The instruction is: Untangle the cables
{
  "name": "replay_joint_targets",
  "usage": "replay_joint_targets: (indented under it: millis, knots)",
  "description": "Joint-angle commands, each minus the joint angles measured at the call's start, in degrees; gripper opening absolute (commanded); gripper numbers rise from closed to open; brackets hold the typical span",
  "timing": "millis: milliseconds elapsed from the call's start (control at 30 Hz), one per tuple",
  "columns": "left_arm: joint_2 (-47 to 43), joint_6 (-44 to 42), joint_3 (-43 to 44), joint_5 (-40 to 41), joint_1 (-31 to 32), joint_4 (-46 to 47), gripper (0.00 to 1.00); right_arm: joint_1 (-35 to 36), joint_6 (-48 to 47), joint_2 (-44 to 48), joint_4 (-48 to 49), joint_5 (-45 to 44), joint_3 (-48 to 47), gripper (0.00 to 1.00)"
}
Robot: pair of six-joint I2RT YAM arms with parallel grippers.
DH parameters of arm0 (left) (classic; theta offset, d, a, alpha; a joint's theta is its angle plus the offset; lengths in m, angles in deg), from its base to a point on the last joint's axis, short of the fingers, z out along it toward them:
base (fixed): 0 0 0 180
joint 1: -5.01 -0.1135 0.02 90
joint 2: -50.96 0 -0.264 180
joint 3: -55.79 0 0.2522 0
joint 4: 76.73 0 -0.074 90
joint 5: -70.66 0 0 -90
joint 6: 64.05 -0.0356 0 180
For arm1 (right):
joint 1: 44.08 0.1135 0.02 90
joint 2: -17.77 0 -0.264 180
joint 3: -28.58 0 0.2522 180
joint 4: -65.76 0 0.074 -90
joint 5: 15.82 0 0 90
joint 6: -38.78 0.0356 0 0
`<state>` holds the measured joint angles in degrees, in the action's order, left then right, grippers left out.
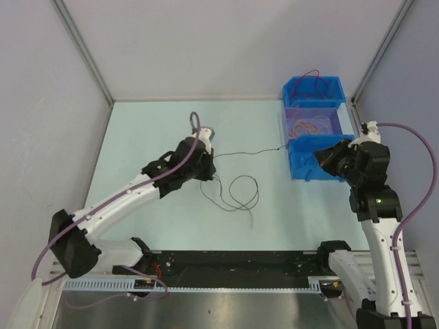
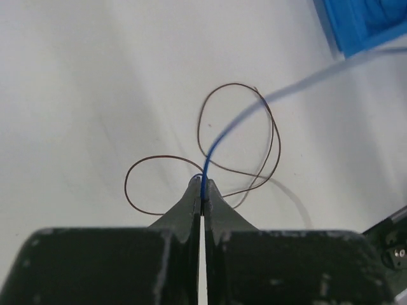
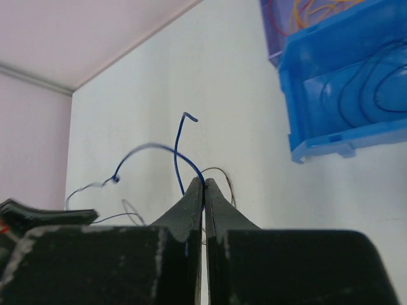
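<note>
The left hand [image 2: 202,185] is pinched tight on the blue cable [image 2: 214,141], with only the wire between its jaws, above the middle of the worktop [image 1: 158,130]. The right hand [image 3: 204,184] is closed just as narrowly on a blue wire. This is probably the other end of the same cable, though the overhead view shows it only as a thin dark line running right. Under the left hand a dark red cable [image 2: 233,84] lies flat in a few loose loops, and the blue one rises up and away over it.

To do this step well, I would take the blue cable up first, then apart. Lift until it hangs free of the red loops, then draw the hands away from each other slowly, watching whether the loops stir. If they drag along, the two are hooked together and a harder pull would only tighten the knot – ease off and shift the hold instead.

Room is uneven. The right hand sits over the near blue bin [image 1: 305,170], close to the right wall [image 1: 411,68], with hardly any travel further that way – and the bin rim could snag the wire. The left hand has open worktop to its left and on the far side, so the stretch is best made there
</note>
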<state>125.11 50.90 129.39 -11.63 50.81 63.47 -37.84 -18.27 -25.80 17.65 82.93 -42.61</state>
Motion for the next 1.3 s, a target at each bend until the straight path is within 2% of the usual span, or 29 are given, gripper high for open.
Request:
replay_joint_targets:
  millis: [0, 167, 200, 300, 400, 600, 767, 900, 933, 1067, 1200, 1267]
  knots:
    - [-6.7, -1.6, 0.7, 1.0, -4.6, -2.7, 0.00, -7.5, -0.5, 1.4, -2.9, 5.2, -2.2, 0.00]
    - [-15.4, -3.4, -3.3, 5.4, -4.9, 0.5, 0.00, -8.6, -1.6, 1.7, -3.7, 5.3, -2.2, 0.00]
    - [-16.7, -2.8, -3.1, 10.8, -5.0, -0.1, 0.00, -8.9, -1.6, 2.0, -3.6, 4.7, -2.2, 0.00]
    - [-25.2, -2.6, -4.1, 16.5, -4.9, 2.6, 0.00, -10.1, -1.0, 2.9, -3.6, 5.4, -2.2, 0.00]
    - [-32.3, -5.4, -5.4, 16.3, -4.9, 8.5, 0.00, -10.2, -0.4, 2.7, -3.8, 5.9, -2.2, 0.00]
    - [-31.4, -12.3, 2.6, 13.5, -4.9, 9.6, 0.00, -10.2, 0.3, 3.1, -3.5, 5.3, -2.0, 0.00]
    - [-36.0, -13.8, 1.4, 7.8, -5.0, 23.6, 0.00, -10.2, 1.0, 4.3, -2.5, 6.0, -1.0, 0.00]
    - [-32.5, -18.5, 9.6, 5.2, -4.9, 25.8, 0.00, -10.2, 0.9, 4.7, -2.0, 7.1, -0.8, 0.00]
    - [-30.3, -19.3, 11.3, 1.6, -5.0, 25.9, 0.00, -10.2, 0.8, 4.8, -1.8, 7.2, -0.7, 0.00]
    - [-27.9, -20.3, 15.0, -1.3, -4.9, 33.2, 0.00, -10.1, 1.2, 5.8, -0.2, 8.2, 0.4, 0.00]
    - [-26.3, -21.0, 16.5, -2.1, -4.9, 47.6, 0.00, -10.0, 2.5, 6.9, 3.9, 11.5, 2.0, 0.00]
    - [-23.1, -21.2, 20.7, -2.9, -4.9, 47.8, 0.00, -10.0, 2.4, 6.8, 4.4, 12.2, 2.0, 0.00]
